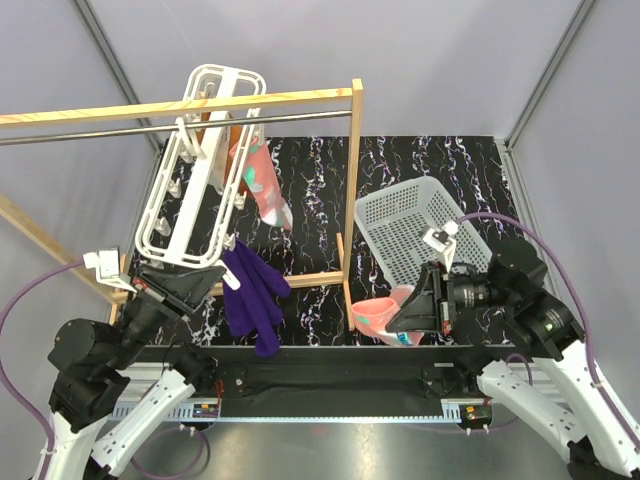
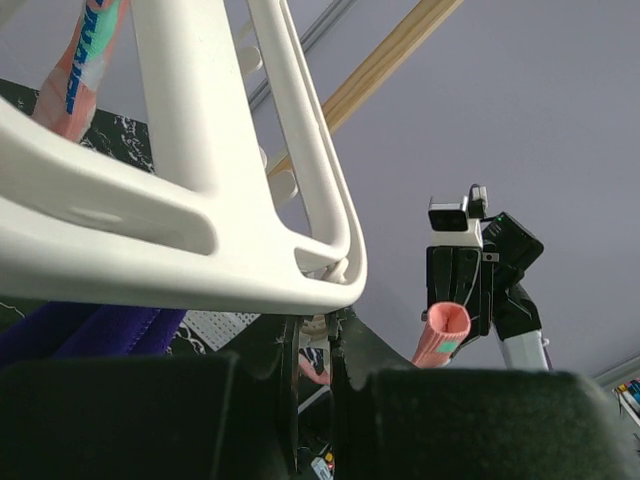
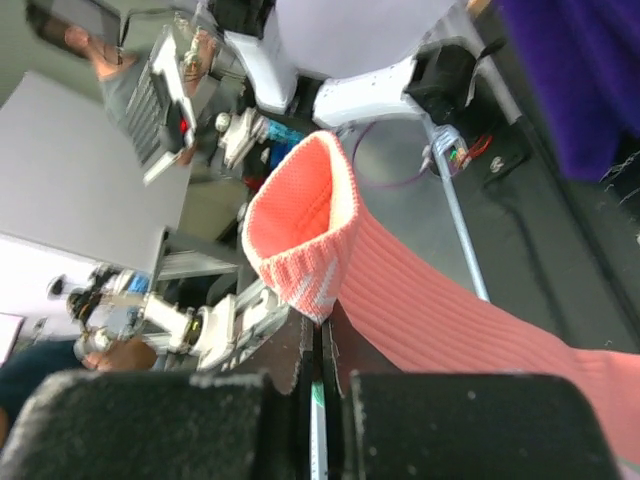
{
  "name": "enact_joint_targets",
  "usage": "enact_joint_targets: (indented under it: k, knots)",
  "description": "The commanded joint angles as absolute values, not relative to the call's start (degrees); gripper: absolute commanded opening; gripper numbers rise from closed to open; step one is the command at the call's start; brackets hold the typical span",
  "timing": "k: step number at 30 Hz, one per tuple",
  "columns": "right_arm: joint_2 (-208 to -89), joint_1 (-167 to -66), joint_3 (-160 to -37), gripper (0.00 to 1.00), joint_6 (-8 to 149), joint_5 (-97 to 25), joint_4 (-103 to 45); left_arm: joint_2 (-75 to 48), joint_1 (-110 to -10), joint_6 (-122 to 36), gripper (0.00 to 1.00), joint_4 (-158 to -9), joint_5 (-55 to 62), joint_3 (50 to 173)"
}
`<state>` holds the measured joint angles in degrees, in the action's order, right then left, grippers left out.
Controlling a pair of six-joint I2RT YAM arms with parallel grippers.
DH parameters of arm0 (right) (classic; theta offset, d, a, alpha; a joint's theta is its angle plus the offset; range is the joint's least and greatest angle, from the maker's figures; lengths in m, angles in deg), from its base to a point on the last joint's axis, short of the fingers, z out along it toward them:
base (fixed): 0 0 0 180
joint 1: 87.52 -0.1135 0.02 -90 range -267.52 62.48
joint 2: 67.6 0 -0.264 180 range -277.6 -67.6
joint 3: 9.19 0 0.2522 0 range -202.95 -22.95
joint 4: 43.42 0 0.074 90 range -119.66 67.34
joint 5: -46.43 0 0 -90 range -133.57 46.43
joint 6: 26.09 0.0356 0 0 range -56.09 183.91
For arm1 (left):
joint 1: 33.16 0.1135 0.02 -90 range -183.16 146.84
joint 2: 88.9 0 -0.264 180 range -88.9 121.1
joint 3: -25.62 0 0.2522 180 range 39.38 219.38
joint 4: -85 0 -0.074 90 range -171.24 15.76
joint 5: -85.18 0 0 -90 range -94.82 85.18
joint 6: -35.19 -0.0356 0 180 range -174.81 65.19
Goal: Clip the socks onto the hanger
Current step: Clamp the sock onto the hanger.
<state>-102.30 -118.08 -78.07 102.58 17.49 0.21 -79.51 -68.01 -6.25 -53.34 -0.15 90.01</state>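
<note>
The white hanger [image 1: 200,170] hangs by its hook from the metal rod, and one coral-pink sock [image 1: 262,185] with a teal patch is clipped to it. My left gripper [image 1: 214,274] sits under the hanger's near corner. In the left wrist view this gripper [image 2: 315,330] is shut on a small clip just below the hanger frame [image 2: 200,230]. My right gripper [image 1: 402,314] hovers right of the wooden rack, shut on the cuff of a second coral sock [image 1: 378,318]. In the right wrist view that sock [image 3: 430,300] rises from the shut gripper [image 3: 322,335], its cuff gaping open.
A plain purple sock [image 1: 255,292] dangles from the hanger's near end, between the two grippers. The wooden rack's upright post [image 1: 353,190] stands between the hanger and a white mesh basket [image 1: 410,225] at the right. An orange-brown sock [image 1: 217,128] hangs behind the hanger.
</note>
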Motion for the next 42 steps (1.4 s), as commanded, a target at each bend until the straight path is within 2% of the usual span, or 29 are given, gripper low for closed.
enact_joint_targets:
  k: [1, 4, 9, 12, 23, 29, 42]
  knots:
    - [-102.67, -124.76, -74.82, 0.0, 106.7, 11.39, -8.45, -77.65, -67.88, -5.24, 0.0, -54.17, 1.77, 88.96]
    - [-104.42, -135.21, -71.3, 0.0, 109.87, 3.67, -17.41, -77.3, -67.88, -4.97, 0.0, -54.78, 1.86, 88.78]
    - [-116.54, -158.12, -74.88, 0.0, 104.61, -11.12, -20.34, -76.59, -67.88, -4.97, 0.0, -55.49, 3.88, 89.13]
    - [-124.19, -163.61, -78.93, 0.0, 104.07, -16.13, -22.97, -76.68, -67.88, -5.76, 0.0, -56.02, 5.9, 89.39]
    - [-142.56, -165.65, -91.23, 0.0, 106.97, -23.08, -28.87, -79.14, -67.88, -5.59, 0.0, -55.58, 8.63, 90.27]
    - [-145.38, -165.48, -96.77, 0.0, 106.88, -28.36, -27.2, -79.14, -67.88, -6.46, 0.0, -54.26, 10.12, 92.03]
    - [-146.88, -160.47, -98.36, 0.0, 109.61, -25.55, -28.78, -79.67, -67.88, -6.38, 0.0, -54.88, 11.35, 91.68]
